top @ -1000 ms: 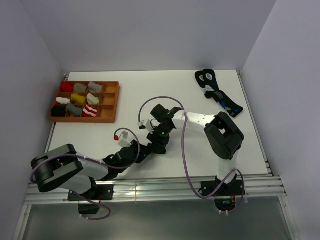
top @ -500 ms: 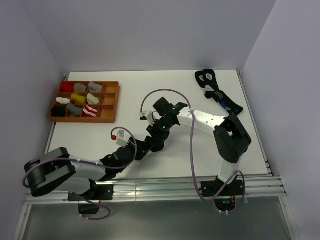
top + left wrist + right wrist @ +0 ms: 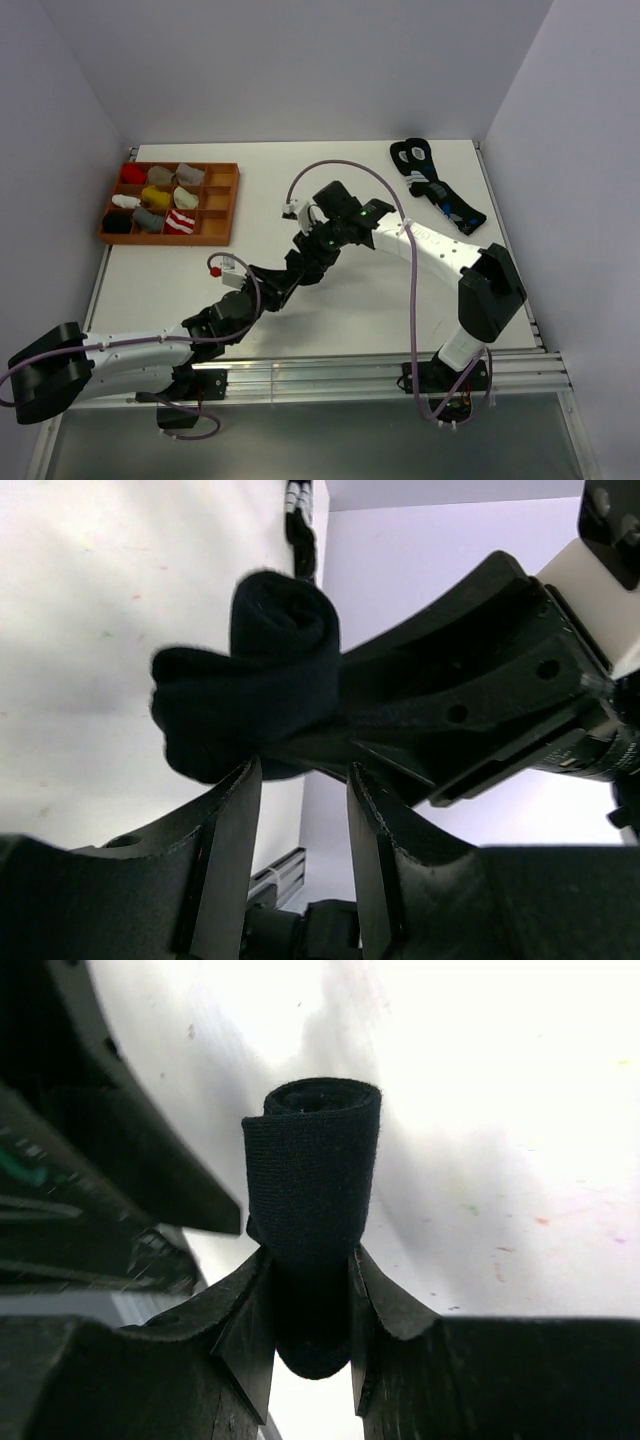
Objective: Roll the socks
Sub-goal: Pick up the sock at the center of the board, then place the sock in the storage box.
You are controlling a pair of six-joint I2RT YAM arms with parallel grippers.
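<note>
The black sock (image 3: 312, 1160) is rolled into a tight tube. My right gripper (image 3: 308, 1290) is shut on its lower end and holds it above the white table. In the left wrist view the roll (image 3: 250, 680) shows just beyond my left gripper (image 3: 300, 780), which is open and empty, with the right gripper's fingers (image 3: 450, 690) behind the roll. In the top view both grippers meet mid-table, left (image 3: 281, 285) and right (image 3: 304, 266); there the sock cannot be told apart from the dark fingers. A red-and-white striped sock (image 3: 180, 222) lies bunched in the tray.
An orange compartment tray (image 3: 222, 205) with several small sock bundles stands at the back left. Dark socks with white rings and blue marks (image 3: 435, 185) lie at the back right. Purple cables loop over both arms.
The left arm has stretched out flatter, its gripper reaching up and right. The right gripper has moved slightly toward the back with the black roll still in it.
</note>
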